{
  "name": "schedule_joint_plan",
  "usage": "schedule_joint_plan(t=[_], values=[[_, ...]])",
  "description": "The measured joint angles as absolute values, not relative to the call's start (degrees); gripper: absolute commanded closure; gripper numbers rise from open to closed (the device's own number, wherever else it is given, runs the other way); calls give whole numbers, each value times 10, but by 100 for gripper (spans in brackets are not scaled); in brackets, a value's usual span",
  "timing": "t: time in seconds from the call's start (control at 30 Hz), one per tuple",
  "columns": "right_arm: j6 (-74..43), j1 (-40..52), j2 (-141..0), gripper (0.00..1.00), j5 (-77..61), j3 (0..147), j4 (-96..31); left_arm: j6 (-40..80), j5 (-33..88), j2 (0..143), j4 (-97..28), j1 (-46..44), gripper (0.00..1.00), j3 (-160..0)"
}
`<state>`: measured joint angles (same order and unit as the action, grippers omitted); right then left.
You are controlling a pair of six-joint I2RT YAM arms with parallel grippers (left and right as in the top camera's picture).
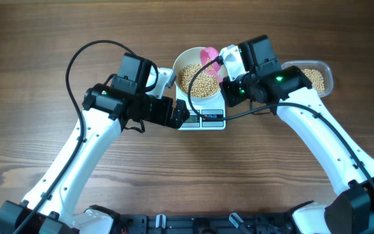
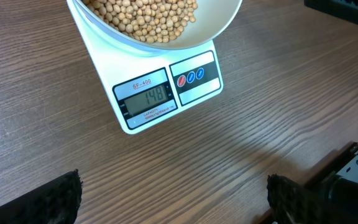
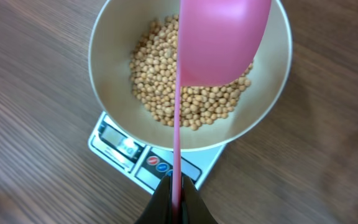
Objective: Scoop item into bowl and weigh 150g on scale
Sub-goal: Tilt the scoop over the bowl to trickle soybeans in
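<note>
- right gripper (image 3: 176,198) clamped on pink scoop (image 3: 219,43) handle, scoop head just above beans (image 3: 157,87) in bowl (image 3: 110,68)
- left gripper (image 2: 176,202) empty, fingers wide apart, near front of scale (image 2: 143,102)

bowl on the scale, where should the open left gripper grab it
Pinch the bowl by its left rim from above, one finger inside, one outside. Its smooth flared wall gives no other hold, and the pink scoop hangs over the right side.
</note>
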<state>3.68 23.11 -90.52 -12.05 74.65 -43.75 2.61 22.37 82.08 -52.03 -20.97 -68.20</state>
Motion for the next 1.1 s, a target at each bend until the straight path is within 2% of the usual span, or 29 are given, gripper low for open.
schedule_joint_plan(t=[1.1], values=[[4,231,-905,96,-156,747,-431,26,224,821,-520,-210,0,-682]])
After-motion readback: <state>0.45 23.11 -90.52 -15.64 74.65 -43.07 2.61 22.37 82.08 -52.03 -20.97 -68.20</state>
